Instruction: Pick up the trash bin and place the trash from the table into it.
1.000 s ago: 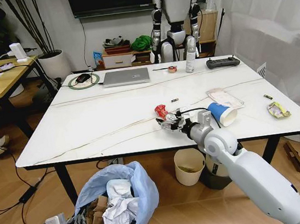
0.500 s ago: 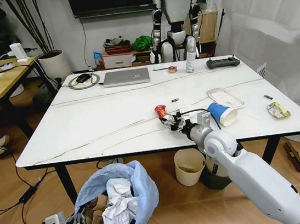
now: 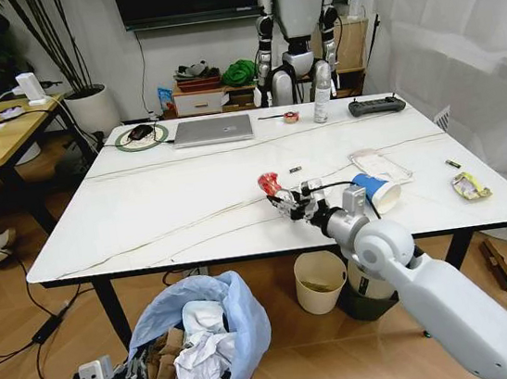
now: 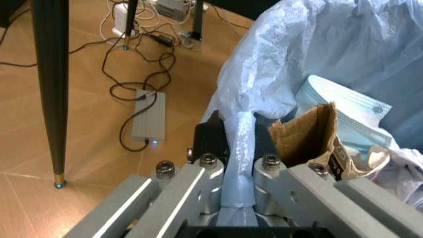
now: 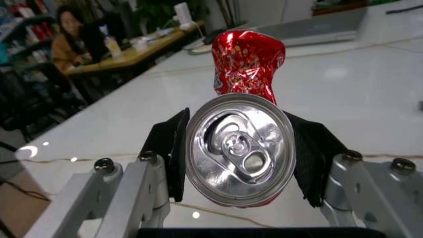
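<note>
Right wrist view: crushed red can (image 5: 243, 148) between pads (image 5: 173, 153)

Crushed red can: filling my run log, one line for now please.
right gripper | shut on crushed red can | above table | left gripper | holding trash bin

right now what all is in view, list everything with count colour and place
table: 1, white marble-look, centre
trash bin: 1, light-blue bag, low in front of table, holds tissues and cardboard
crushed can: 1, red, between right gripper's pads
paper cup: 1, blue-white, on its side, table right
flat packet: 1, whitish, behind the cup
wrapper: 1, yellowish, far right edge
laptop: 1, silver, far side
spray bottle: 1, clear, far side
cream bins: 2, under table
left gripper: clamped on bin's bag rim
right gripper: over the table, holding the can
</note>
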Controlling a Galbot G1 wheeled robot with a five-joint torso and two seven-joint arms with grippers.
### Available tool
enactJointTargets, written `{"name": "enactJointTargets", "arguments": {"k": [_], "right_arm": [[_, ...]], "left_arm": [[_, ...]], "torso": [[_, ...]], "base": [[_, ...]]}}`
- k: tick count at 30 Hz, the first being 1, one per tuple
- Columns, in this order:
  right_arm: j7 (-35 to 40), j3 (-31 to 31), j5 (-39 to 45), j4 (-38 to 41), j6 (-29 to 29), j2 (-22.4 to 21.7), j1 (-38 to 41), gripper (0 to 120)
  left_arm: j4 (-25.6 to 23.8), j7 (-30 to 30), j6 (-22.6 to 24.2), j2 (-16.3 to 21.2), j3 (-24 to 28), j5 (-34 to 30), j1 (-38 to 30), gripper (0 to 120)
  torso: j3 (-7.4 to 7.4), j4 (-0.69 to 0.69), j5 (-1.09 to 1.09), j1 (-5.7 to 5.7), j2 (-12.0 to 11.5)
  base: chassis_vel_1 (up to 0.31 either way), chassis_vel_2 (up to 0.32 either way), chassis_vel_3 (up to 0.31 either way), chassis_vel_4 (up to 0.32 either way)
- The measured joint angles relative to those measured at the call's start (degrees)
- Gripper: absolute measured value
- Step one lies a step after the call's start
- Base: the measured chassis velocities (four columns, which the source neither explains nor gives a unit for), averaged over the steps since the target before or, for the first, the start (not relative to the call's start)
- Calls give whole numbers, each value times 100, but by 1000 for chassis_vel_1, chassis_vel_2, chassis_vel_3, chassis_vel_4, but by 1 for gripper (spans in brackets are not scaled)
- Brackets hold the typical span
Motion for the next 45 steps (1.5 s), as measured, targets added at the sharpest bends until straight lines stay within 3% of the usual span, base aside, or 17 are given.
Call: {"name": "enactJointTargets", "arguments": {"k": [7,12,21,35,39,45], "right_arm": [[-26,-530,691,1092,246,-283,-122,44],[-97,-1355,836,1649,477,-429,-324,44],[-181,-2109,655,1787,680,-476,-423,44],[-284,-2241,246,1805,758,-551,-602,46],[-284,-2185,153,1771,772,-551,-665,66],[-281,-2145,140,1765,772,-534,-697,86]], "left_arm": [[-27,-13,13,37,-22,-69,21,0],[-27,-32,35,30,-24,-86,-17,0],[-31,-74,74,-21,-15,-93,-84,0],[-44,-97,100,-68,1,-99,-71,0],[-56,-106,108,-65,-1,-121,-67,0],[-56,-118,120,-43,-2,-147,-84,0]], "torso": [[0,0,-1,0,0],[-1,0,-1,0,0],[0,0,-1,0,0],[0,0,-1,1,0],[0,0,0,1,0],[0,0,-1,1,0]], "base": [[0,0,0,0],[0,0,0,0],[0,0,0,0],[0,0,0,0],[0,0,0,0],[0,0,0,0]]}}
